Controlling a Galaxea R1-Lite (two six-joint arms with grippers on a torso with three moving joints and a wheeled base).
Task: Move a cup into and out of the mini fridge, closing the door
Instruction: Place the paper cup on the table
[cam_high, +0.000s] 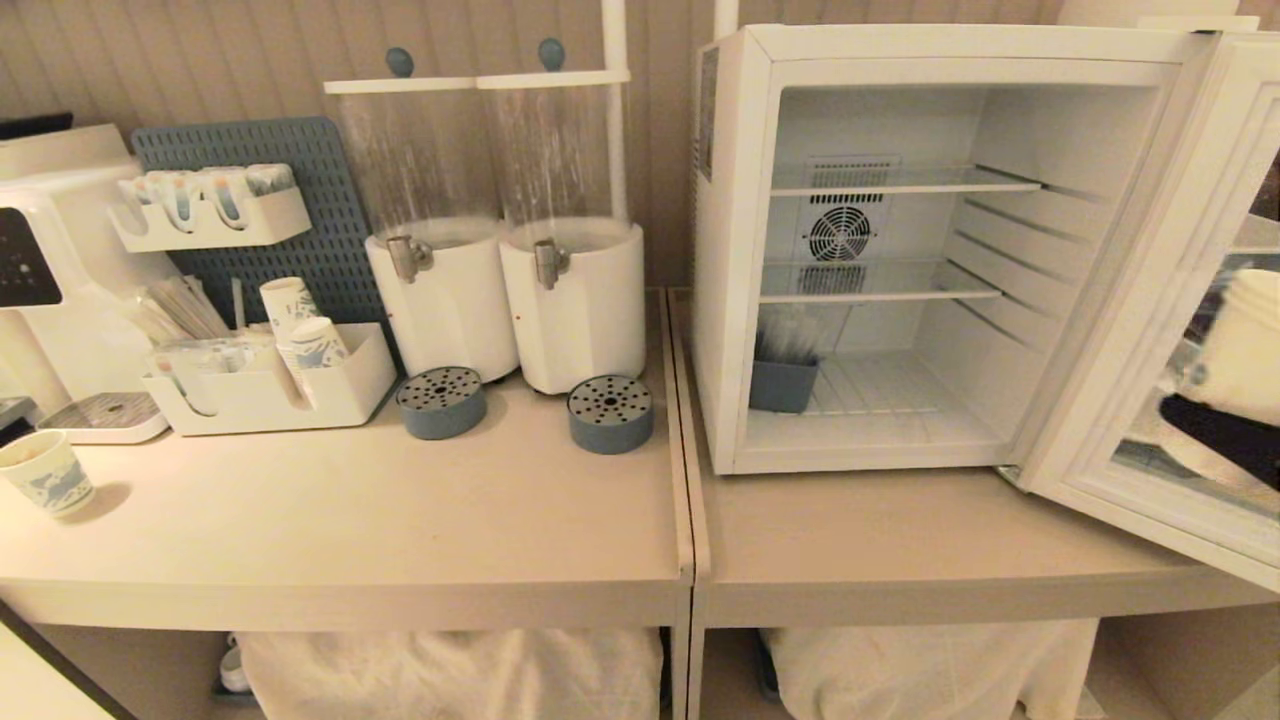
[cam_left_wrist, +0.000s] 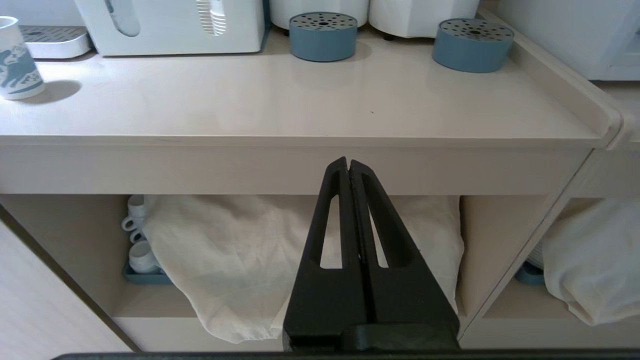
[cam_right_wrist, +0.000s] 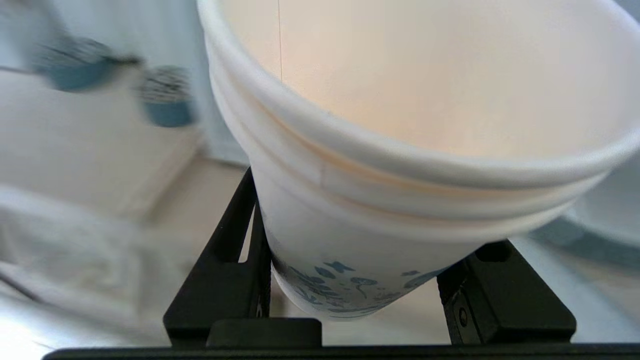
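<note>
Head view: mini fridge (cam_high: 880, 250) standing on the right-hand counter (cam_high: 900, 540), door (cam_high: 1170, 330) swung wide open to the fridge's right. Inside the fridge: two glass shelves bare, a small blue-grey holder (cam_high: 783, 384) at the left of the floor. Through the door glass, right of the fridge: a white cup (cam_high: 1245, 340) with a dark shape, probably the gripper, just below it. Left of the fridge: two drink dispensers (cam_high: 505, 260), then a short printed cup (cam_high: 45, 472) well apart at the far counter edge.

Left wrist view: left gripper (cam_left_wrist: 348, 165) pressed fully together, holding nothing, held in front of the counter, left of the fridge.

Right wrist view: right gripper (cam_right_wrist: 360, 280) spread partway, both fingers (cam_right_wrist: 235, 265) clamped against the lower body of the cup (cam_right_wrist: 400, 165), apparently nested doubles; rim facing the camera, interior empty. Surroundings blurred.
</note>
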